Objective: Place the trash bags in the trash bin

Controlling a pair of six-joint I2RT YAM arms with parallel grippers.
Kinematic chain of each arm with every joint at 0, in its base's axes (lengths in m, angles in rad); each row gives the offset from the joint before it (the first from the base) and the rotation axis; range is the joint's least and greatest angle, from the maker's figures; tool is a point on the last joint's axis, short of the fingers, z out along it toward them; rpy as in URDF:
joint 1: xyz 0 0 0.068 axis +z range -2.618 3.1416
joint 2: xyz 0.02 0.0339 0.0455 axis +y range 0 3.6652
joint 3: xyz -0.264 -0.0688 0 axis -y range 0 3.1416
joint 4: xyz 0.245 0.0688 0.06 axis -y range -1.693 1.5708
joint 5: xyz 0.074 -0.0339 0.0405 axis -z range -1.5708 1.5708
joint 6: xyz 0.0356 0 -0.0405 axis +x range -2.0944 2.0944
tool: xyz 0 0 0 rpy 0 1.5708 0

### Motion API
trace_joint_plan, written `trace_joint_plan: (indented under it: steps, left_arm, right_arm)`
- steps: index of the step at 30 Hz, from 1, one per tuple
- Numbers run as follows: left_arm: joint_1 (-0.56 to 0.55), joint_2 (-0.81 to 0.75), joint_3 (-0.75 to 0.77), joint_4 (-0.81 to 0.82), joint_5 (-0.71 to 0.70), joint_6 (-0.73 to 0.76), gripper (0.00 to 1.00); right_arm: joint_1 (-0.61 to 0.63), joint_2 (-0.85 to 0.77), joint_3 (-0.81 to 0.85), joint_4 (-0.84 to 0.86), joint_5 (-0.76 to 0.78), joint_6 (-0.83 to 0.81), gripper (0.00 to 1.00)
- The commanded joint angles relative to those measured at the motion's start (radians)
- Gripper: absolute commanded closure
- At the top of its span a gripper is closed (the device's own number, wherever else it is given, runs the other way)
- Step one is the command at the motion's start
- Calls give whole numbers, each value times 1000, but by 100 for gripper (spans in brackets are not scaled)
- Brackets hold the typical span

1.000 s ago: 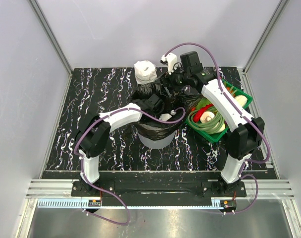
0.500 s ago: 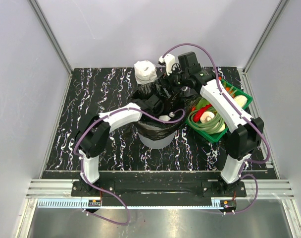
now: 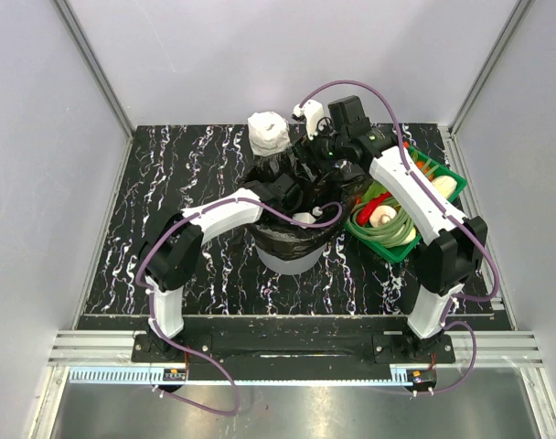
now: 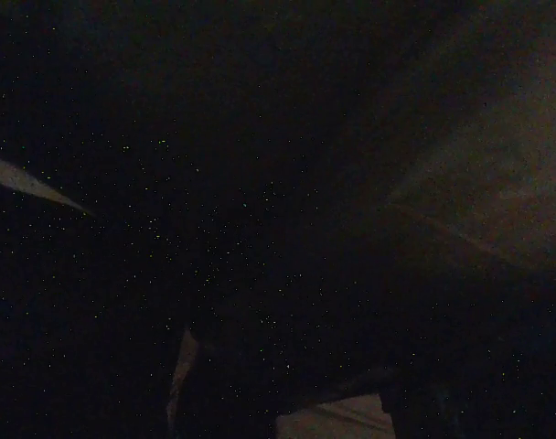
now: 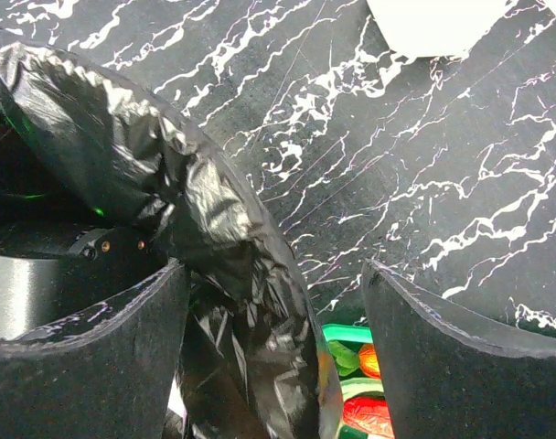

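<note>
The light-grey trash bin (image 3: 287, 262) stands mid-table with the glossy black trash bag (image 3: 276, 174) draped over its mouth and bunched at the back rim. My left gripper (image 3: 293, 190) reaches down inside the bag. Its wrist view is almost black, so its fingers cannot be made out there. My right gripper (image 3: 326, 157) hovers at the bin's back right rim. In the right wrist view that gripper (image 5: 273, 274) is open, and a crinkled fold of the bag (image 5: 214, 219) runs between its fingers without being pinched.
A white wrapped roll (image 3: 267, 133) sits just behind the bin. A green basket (image 3: 393, 254) of vegetables stands close against the bin's right side, under the right arm. The basket's rim (image 5: 347, 333) shows beneath the right fingers. Grey walls enclose the marbled table.
The right gripper has stayed still at the bin's back rim, and the bag film there has shifted a little. The left arm has moved slightly sideways.
</note>
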Motion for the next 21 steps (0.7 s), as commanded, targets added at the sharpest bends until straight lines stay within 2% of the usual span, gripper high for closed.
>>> trace_joint_plan:
  steps: [1, 21]
  left_arm:
    - [-8, -64, 54, -13, -8, 7, 22]
    - [-2, -197, 88, 0, 2, -25, 16]
  right_arm:
    - [12, -16, 39, 4, 26, -16, 19]
    - [12, -19, 85, -27, 52, -31, 19]
